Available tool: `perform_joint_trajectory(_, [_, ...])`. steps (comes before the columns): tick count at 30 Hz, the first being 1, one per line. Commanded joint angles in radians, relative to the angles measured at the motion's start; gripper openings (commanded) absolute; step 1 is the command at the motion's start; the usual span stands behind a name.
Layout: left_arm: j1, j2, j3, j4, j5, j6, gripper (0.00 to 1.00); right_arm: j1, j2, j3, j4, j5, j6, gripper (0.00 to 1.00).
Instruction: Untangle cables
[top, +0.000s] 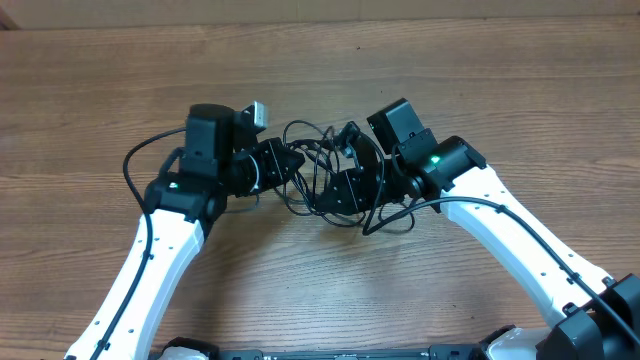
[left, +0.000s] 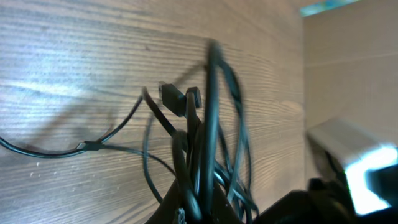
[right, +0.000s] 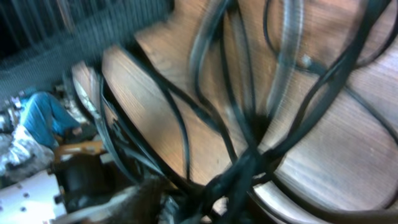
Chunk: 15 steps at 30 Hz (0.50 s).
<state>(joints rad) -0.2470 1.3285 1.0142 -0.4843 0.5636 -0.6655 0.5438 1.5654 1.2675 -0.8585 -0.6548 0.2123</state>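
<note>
The cables (top: 322, 152) are a knot of thin black loops held up above the wooden table, between my two grippers. My left gripper (top: 290, 160) reaches into the knot from the left and is shut on the cables. In the left wrist view several strands (left: 211, 124) rise out of the shut jaws (left: 199, 214). A small black plug (left: 171, 93) hangs in the air among them, and one strand (left: 43, 152) trails off to the left. My right gripper (top: 345, 182) sits in the knot from the right. The right wrist view is blurred; a bundle of cables (right: 249, 162) crosses the jaws (right: 211, 199) and hides how they stand.
A black loop (top: 128, 165) curves round the outside of the left arm (top: 150, 270). The right arm (top: 520, 240) comes in from the lower right. The table's far edge (top: 320, 14) runs along the top of the overhead view.
</note>
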Motion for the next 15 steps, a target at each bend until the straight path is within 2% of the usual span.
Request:
perform_joint_trajectory(1, [-0.093,-0.022,0.021,-0.027,-0.027,0.101,0.04,0.008,0.002,-0.001,0.075,-0.035,0.0,0.4])
perform_joint_trajectory(3, [-0.144,-0.022,0.021,-0.03,-0.012,0.195,0.04,0.008,0.002,-0.001,0.111,-0.005,0.017,0.44])
perform_joint_trajectory(5, [-0.194,-0.022,0.021,-0.034,-0.013,0.277,0.04,0.008,0.002,-0.001,0.117,0.129,0.124,0.46])
perform_joint_trajectory(10, [-0.218,-0.022,0.021,-0.036,-0.04,0.288,0.04,0.008,0.002,-0.001,0.072,0.359,0.286,0.46])
perform_joint_trajectory(12, [-0.214,-0.022,0.021,-0.043,-0.1,0.288,0.04,0.008,0.002,-0.001,0.036,0.422,0.29,0.46])
perform_joint_trajectory(15, [-0.211,-0.022,0.021,-0.03,-0.042,0.285,0.04,0.008,0.002,-0.002,0.007,0.524,0.29,0.47])
